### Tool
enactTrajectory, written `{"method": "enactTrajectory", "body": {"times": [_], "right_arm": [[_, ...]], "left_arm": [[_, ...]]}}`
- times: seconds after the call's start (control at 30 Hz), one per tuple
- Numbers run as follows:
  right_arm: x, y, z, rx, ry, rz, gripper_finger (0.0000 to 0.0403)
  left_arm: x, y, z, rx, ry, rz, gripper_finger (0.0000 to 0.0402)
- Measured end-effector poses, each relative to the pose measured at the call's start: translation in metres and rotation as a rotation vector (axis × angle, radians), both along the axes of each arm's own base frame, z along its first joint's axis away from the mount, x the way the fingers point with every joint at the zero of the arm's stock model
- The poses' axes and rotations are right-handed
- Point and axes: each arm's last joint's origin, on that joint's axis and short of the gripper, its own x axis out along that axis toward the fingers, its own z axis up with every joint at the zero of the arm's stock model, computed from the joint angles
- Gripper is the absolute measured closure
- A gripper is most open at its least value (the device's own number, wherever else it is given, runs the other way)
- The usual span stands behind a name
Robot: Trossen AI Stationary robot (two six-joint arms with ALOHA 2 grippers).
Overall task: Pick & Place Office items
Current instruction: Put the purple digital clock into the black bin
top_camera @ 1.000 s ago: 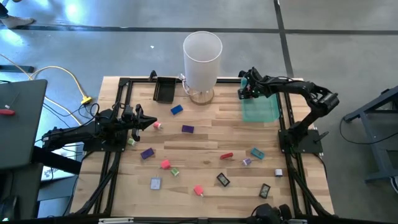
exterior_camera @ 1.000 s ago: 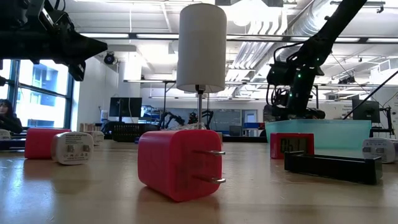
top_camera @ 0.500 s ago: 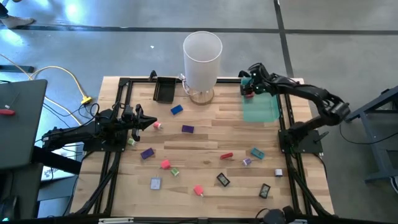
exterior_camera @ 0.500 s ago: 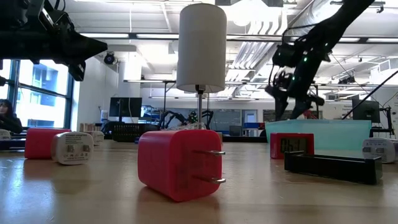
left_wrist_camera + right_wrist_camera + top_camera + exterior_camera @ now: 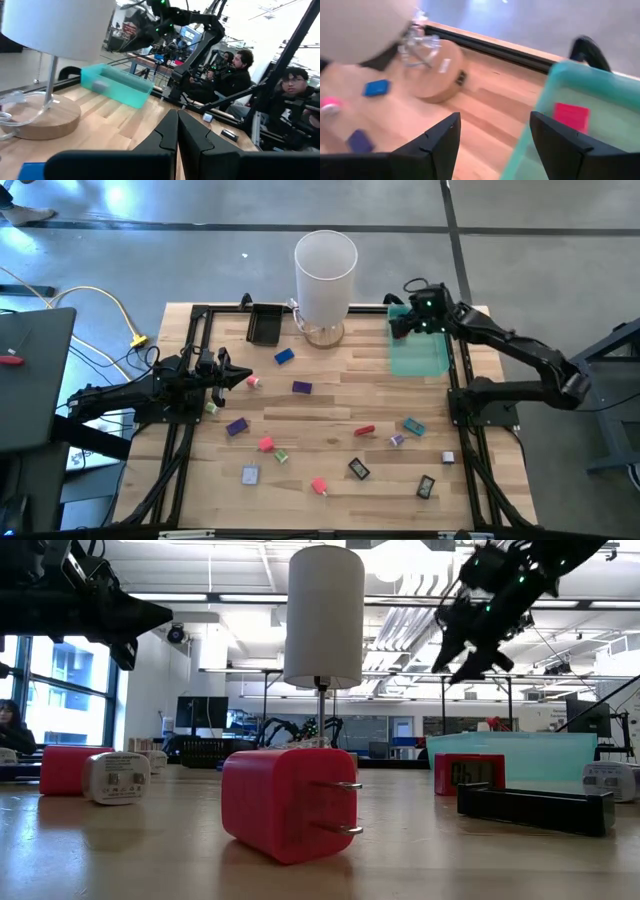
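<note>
Several small office items lie scattered on the wooden table in the high view, among them a blue block [image 5: 284, 356], a purple block [image 5: 301, 388], a red piece [image 5: 364, 430] and a black clip [image 5: 358, 468]. My right gripper [image 5: 400, 323] [image 5: 494, 122] hangs open above the far-left corner of the translucent green tray [image 5: 420, 355]. A red piece [image 5: 571, 116] lies flat on the tray's floor. My left gripper [image 5: 240, 378] [image 5: 177, 117] is shut, held well above the table near the table's left side beside a small pink piece [image 5: 253, 381].
A tall white cylinder [image 5: 325, 275] stands on a round wooden base at the far middle, and a small black tray [image 5: 265, 323] sits to its left. A red plug-shaped block [image 5: 285, 802] fills the near foreground of the low view. People sit beyond the table.
My right gripper has risen well above the green tray, staying over its far-left corner, while that arm's elbow swung out toward the table's right. The red spot seen at its fingertips in the earlier high views no longer shows there.
</note>
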Motion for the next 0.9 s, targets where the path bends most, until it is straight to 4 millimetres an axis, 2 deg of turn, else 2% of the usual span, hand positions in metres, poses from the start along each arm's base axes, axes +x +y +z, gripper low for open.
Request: {"method": "enactTrajectory", "body": {"times": [0.27, 0.4, 0.53, 0.67, 0.8, 0.9], "right_arm": [[0.022, 0.040, 0.007, -0.023, -0.024, 0.200, 0.0176], [0.032, 0.056, 0.006, -0.049, -0.003, 0.245, 0.0176], [0.037, 0.069, 0.006, -0.095, 0.024, 0.249, 0.0176], [0.041, 0.078, 0.006, -0.120, 0.037, 0.250, 0.0176], [0.044, 0.086, 0.006, -0.108, 0.026, 0.276, 0.0176], [0.046, 0.095, 0.007, -0.109, 0.019, 0.313, 0.0176]], "left_arm": [[0.000, -0.003, -0.001, 0.114, 0.015, -0.101, 0.0400], [0.000, -0.004, 0.000, 0.153, 0.013, -0.135, 0.0385], [0.000, -0.005, 0.000, 0.155, 0.012, -0.155, 0.0349], [0.000, -0.005, 0.000, 0.150, 0.011, -0.165, 0.0295], [0.001, -0.005, 0.000, 0.035, 0.010, -0.181, 0.0238], [0.002, -0.005, 0.000, 0.050, 0.027, -0.189, 0.0211]]}}
